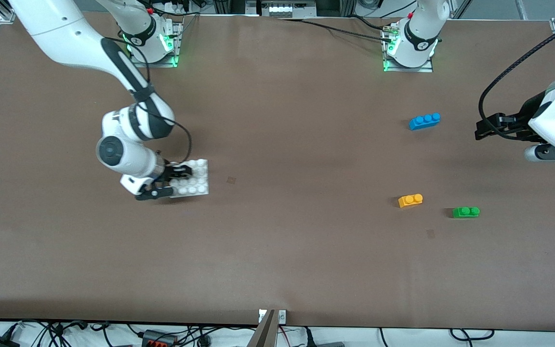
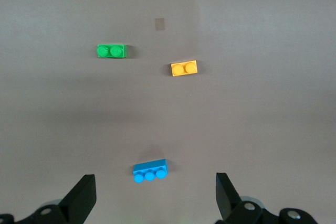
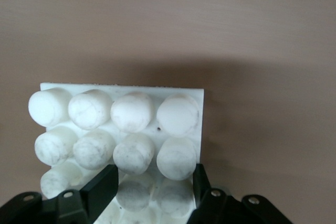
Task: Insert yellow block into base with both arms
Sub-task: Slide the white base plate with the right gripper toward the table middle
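The right gripper (image 1: pixel 174 180) is down at the right arm's end of the brown table (image 1: pixel 297 260), its black fingers (image 3: pixel 102 187) closed on the flat white square plastic base (image 1: pixel 195 177) with its grid of round studs. In the right wrist view the fingers pinch two studs at the plate's edge between them, and the plate (image 3: pixel 126 124) is held just off the table.

The small orange-yellow plastic block (image 1: pixel 410 200) with two studs rests on the table toward the left arm's end, well apart from the base. Just beside it, closer still to that end, sits a green two-stud brick (image 1: pixel 466 212). A longer blue three-stud brick (image 1: pixel 424 121) lies farther from the front camera than both (all three also show in the left wrist view: yellow (image 2: pixel 184 68), green (image 2: pixel 111 51), blue (image 2: pixel 150 170)).

The left gripper (image 1: pixel 482 129) hangs in the air over the table's left-arm end, its fingers (image 2: pixel 81 198) spread wide and holding nothing.
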